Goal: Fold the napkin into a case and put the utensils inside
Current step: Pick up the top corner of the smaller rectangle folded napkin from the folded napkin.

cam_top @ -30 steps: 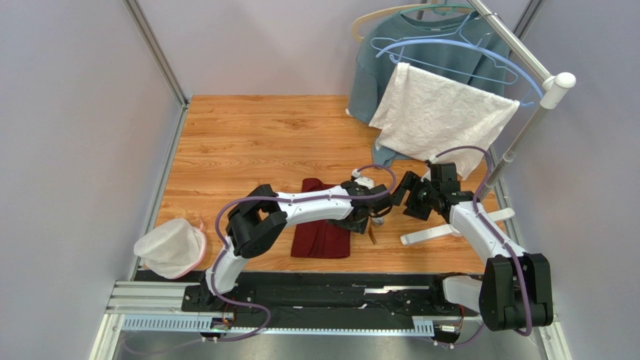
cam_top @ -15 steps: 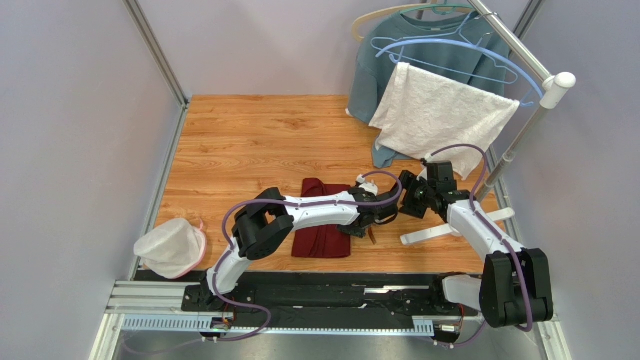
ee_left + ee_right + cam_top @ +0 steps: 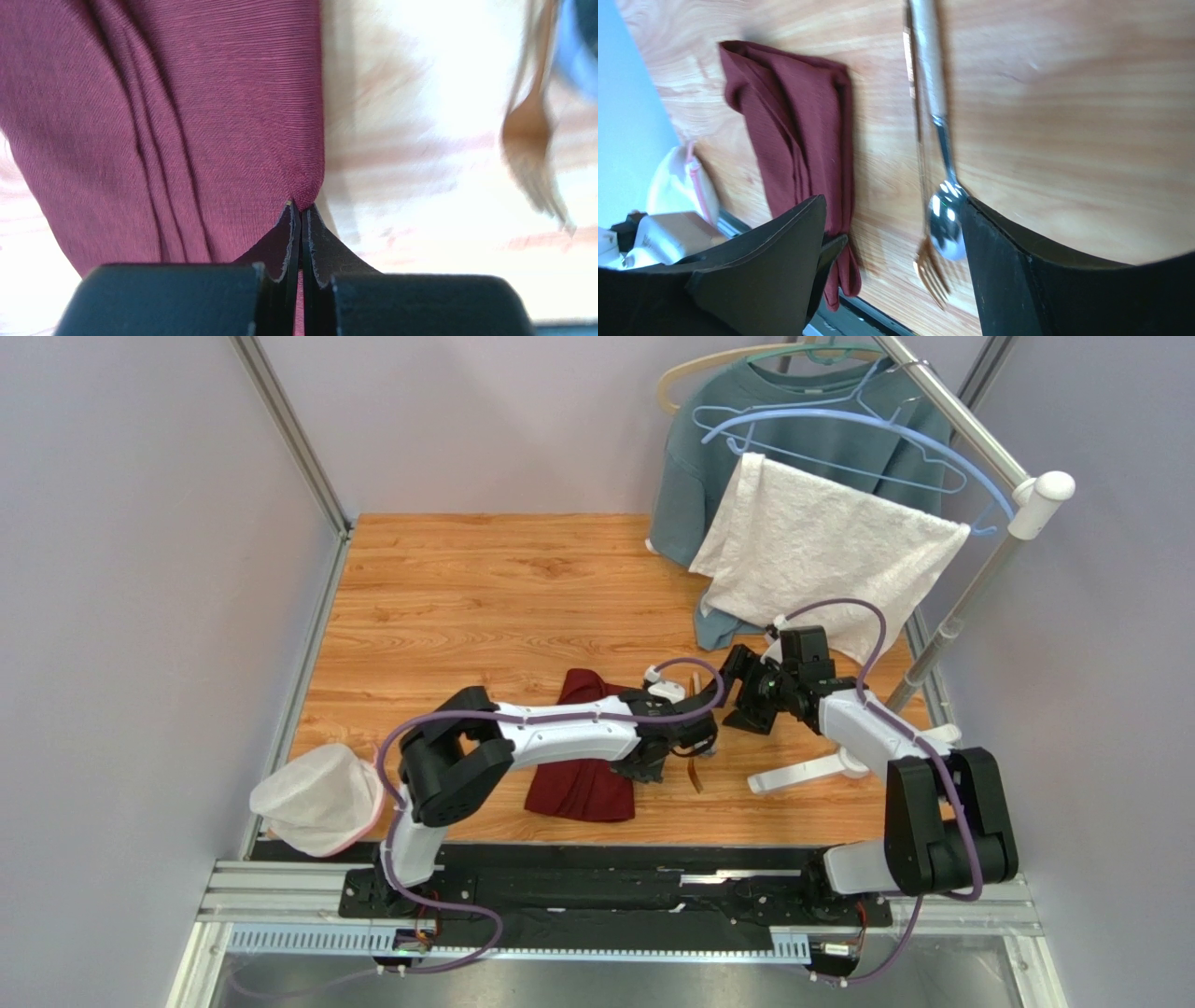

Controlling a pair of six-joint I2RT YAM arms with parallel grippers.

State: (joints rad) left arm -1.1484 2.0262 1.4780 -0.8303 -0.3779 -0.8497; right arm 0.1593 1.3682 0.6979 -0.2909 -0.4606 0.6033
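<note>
matt ribbed cloth napkin (image 3: 175,105); glossy metal spoon (image 3: 933,91)

Robot lab test cell, not a home. Plain grey wall panels (image 3: 140,546) on bare metal frame posts (image 3: 288,427) box in a wood-grain tabletop (image 3: 463,602). Two arms (image 3: 561,728) are bolted to a black base plate (image 3: 617,889) on aluminium rails (image 3: 281,896), with purple cables (image 3: 421,735) looped loose. Beyond the right gripper (image 3: 730,703): a clothes rack (image 3: 968,420) carrying hangers (image 3: 842,427), a towel (image 3: 828,553) and a sweatshirt (image 3: 701,462). Well left of the left gripper (image 3: 648,767): a mesh bag (image 3: 320,795) at the tabletop's edge.
</note>
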